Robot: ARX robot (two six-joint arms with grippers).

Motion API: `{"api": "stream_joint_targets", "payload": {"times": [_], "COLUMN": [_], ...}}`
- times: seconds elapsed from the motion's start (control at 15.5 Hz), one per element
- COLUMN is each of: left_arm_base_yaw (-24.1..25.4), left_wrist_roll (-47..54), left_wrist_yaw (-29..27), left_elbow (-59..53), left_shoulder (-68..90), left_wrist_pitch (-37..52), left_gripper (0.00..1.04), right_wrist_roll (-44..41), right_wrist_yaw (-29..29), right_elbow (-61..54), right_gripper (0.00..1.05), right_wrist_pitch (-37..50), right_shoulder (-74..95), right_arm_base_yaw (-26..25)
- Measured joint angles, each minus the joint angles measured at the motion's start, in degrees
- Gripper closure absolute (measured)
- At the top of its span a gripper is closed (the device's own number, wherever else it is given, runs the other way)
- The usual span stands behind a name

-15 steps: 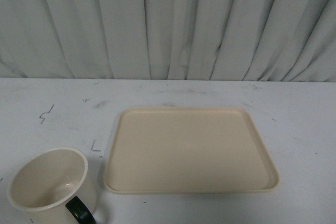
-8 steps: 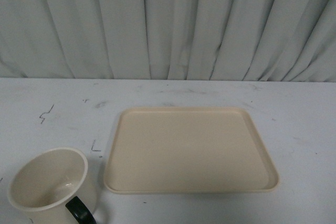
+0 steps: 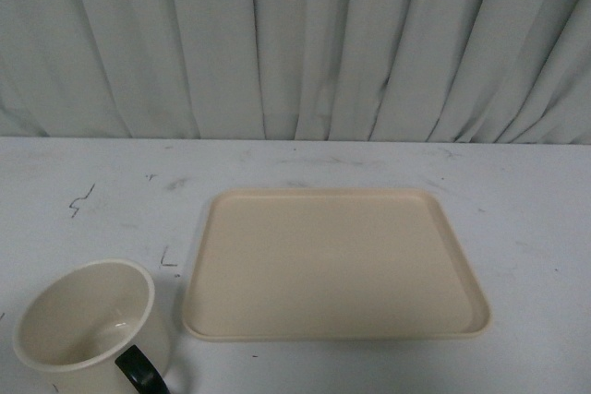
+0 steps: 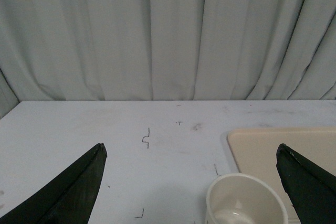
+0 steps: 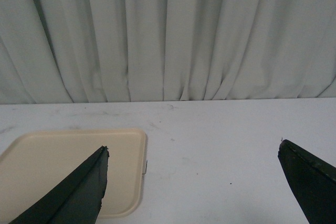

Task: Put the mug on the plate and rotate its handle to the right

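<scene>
Nothing has moved since the earlier frames: in the front view the mug (image 3: 88, 325) sits in the same spot at the near left of the bench (image 3: 92, 182), upright with its mouth open to the camera, and its handle (image 3: 140, 368) points toward the robot and slightly to the right, as it did before. A small dark scuff (image 3: 81, 200) marks the bench behind it. Just to the right of the mug lies the plate (image 3: 332, 265), flat on the bench and apart from the mug, with a narrow strip of bench between them. A pale pleated curtain (image 3: 295, 43) hangs across the back. Neither arm shows in the front view. In the left wrist view the left hand (image 4: 191, 148) is wide open, and the mug appears between its spread fingers (image 4: 79, 187), touching neither. In the right wrist view the right hand (image 5: 192, 147) is likewise wide open, raised over the bench beside the plate's right end.
</scene>
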Motion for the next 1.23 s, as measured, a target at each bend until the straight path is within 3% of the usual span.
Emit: {"api": "stream_joint_targets", "payload": {"times": [1.23], "left_arm_base_yaw": [0.0], "left_wrist_roll": [0.0], "left_wrist_yaw": [0.0], "left_elbow": [0.0], "left_shoulder": [0.0], "left_wrist_pitch": [0.0], "left_gripper": [0.07], "right_wrist_roll": [0.0], "right_wrist_yaw": [0.0], "right_elbow": [0.0], "right_gripper": [0.06], "right_wrist_pitch": [0.0], "right_shoulder": [0.0], "right_arm_base_yaw": [0.0]}}
